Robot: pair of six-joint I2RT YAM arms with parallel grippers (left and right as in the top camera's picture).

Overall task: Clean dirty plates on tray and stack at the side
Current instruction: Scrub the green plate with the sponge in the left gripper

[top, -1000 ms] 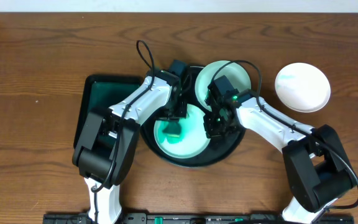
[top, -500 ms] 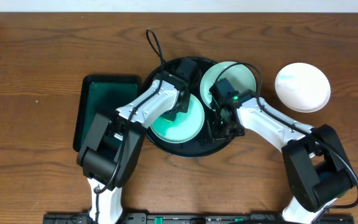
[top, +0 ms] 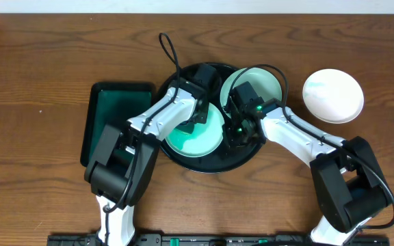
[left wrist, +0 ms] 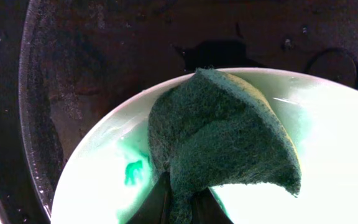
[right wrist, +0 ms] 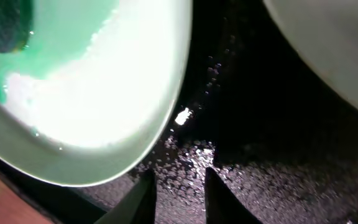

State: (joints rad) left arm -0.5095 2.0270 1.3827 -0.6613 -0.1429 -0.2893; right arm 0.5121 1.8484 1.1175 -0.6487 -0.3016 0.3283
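The black tray [top: 183, 74] holds two turquoise plates. The front-left plate [top: 207, 140] carries a green smear [left wrist: 132, 171] and fills the bottom of the left wrist view [left wrist: 328, 149]. My left gripper [top: 195, 120] is shut on a dark green sponge [left wrist: 222, 137] that rests on this plate. Just off the plate's right rim [right wrist: 104, 93], my right gripper [right wrist: 179, 177] stands slightly open over the wet tray floor [right wrist: 260, 124] with nothing between its fingers. The other turquoise plate [top: 260, 83] lies at the tray's back right. A white plate [top: 332, 96] sits on the table to the right.
A rectangular dark green tray [top: 104, 119] lies on the wooden table to the left of the black tray, partly under my left arm. A black cable [top: 166, 51] loops above the left arm.
The tray and the smeared plate have shifted toward the back of the table. My right gripper's jaws have parted a little beside the plate's rim. The left gripper keeps the sponge.
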